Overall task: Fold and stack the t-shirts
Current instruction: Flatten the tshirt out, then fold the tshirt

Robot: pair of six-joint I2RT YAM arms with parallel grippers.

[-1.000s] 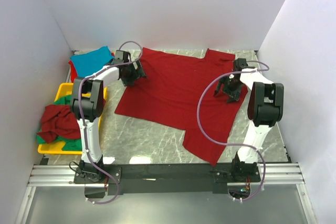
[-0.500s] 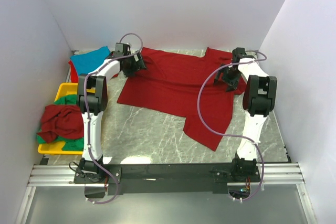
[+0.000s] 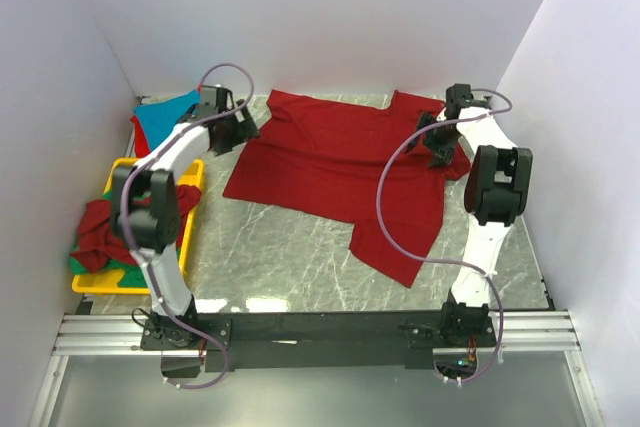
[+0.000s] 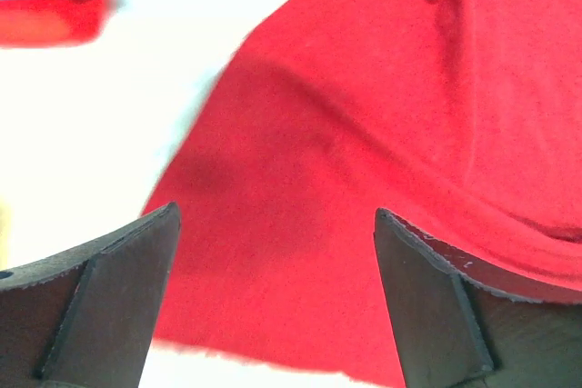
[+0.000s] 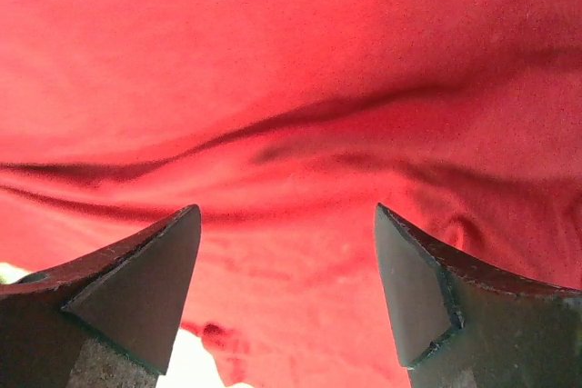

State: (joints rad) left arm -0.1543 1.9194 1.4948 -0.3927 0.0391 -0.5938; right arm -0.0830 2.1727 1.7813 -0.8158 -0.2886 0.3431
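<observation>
Two claws, both mine, spread wide, gripping nothing. Left claw (image 3: pixel 236 127) hangs at far left edge of dark red shirt (image 3: pixel 330 172), right claw (image 3: pixel 438 142) over its far right part. One claw per side, likely so I can pinch both ends for fold. Shirt lies spread on tabletop (image 3: pixel 280 257), mostly flat, soft ripples, one corner trailing near. Turquoise shirt (image 3: pixel 165 119) lies far left. Crumpled red shirt (image 3: pixel 98 232) and green shirt (image 3: pixel 100 272) sit in yellow tray (image 3: pixel 125 164).

1. Spread shirt (image 3: pixel 340 172): plain dark red.
2. Corner shirt (image 3: pixel 165 119): solid turquoise blue.
3. Crumpled shirt (image 3: pixel 100 230): dark red.
4. Shirt beneath (image 3: pixel 95 267): green.
5. Tray (image 3: pixel 110 287): yellow.
6. Table (image 3: pixel 280 247): grey marble pattern, white veins.
</observation>
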